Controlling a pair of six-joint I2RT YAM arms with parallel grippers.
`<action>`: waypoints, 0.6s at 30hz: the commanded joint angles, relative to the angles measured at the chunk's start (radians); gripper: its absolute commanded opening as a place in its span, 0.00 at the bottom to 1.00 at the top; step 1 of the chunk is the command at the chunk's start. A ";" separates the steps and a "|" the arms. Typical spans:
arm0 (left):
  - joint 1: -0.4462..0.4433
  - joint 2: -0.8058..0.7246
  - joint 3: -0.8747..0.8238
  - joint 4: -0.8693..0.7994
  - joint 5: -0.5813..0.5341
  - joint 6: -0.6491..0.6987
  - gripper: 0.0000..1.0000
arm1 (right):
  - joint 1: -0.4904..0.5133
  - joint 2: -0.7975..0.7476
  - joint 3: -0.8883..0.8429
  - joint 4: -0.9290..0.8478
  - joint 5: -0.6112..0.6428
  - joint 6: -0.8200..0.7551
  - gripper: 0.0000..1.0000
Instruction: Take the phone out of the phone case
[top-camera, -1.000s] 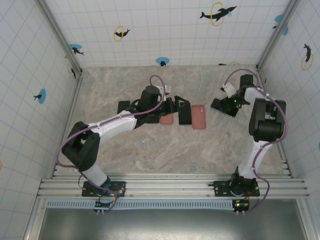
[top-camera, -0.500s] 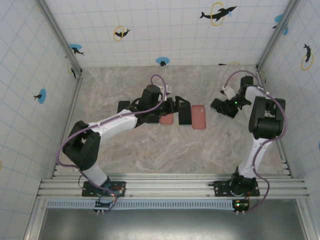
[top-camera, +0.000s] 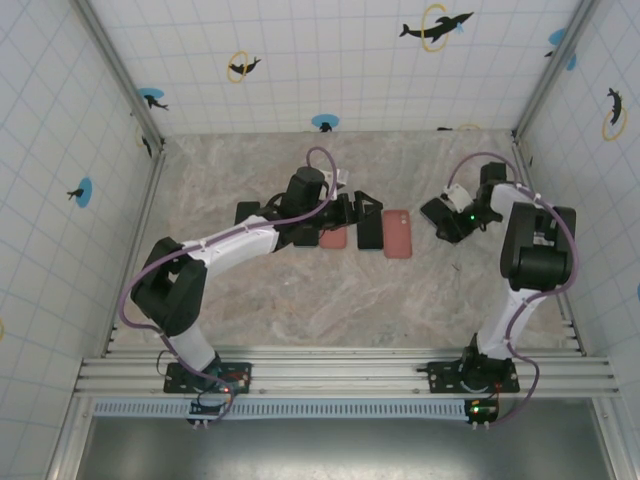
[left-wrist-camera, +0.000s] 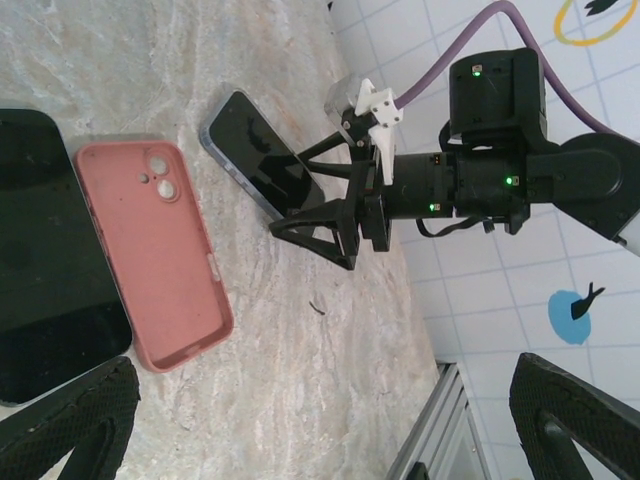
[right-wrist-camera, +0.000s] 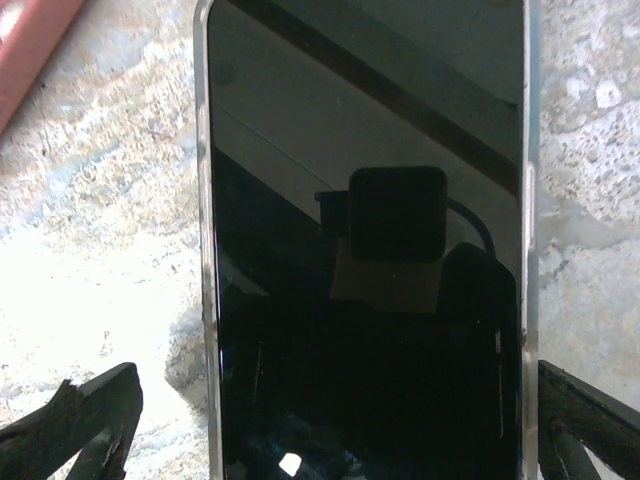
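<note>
A pink phone case (top-camera: 398, 234) (left-wrist-camera: 155, 255) lies flat and empty on the marbled table (left-wrist-camera: 300, 400), its camera cut-outs showing. A black phone (top-camera: 370, 229) (left-wrist-camera: 50, 260) lies just beside it, screen up. A second dark phone (left-wrist-camera: 260, 165) (right-wrist-camera: 370, 250), silver-edged, rests flat nearby.

Top: high above and behind the bases, looking down over the whole surface (top-camera: 300, 290). Left wrist: low, near, facing across the pink case (left-wrist-camera: 160, 250) toward the right arm (left-wrist-camera: 520, 180). Right wrist: very close above the dark phone (right-wrist-camera: 370, 250), shared with both others.
</note>
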 joint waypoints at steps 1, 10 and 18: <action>0.007 0.007 0.029 -0.020 0.019 0.022 0.98 | 0.026 -0.047 -0.051 -0.002 0.073 0.031 1.00; 0.007 -0.027 -0.026 -0.022 0.003 0.026 0.98 | 0.035 0.026 -0.013 0.008 0.062 0.056 0.95; 0.006 -0.027 -0.027 -0.030 -0.004 0.033 0.98 | 0.054 0.065 -0.014 0.022 0.160 0.085 0.91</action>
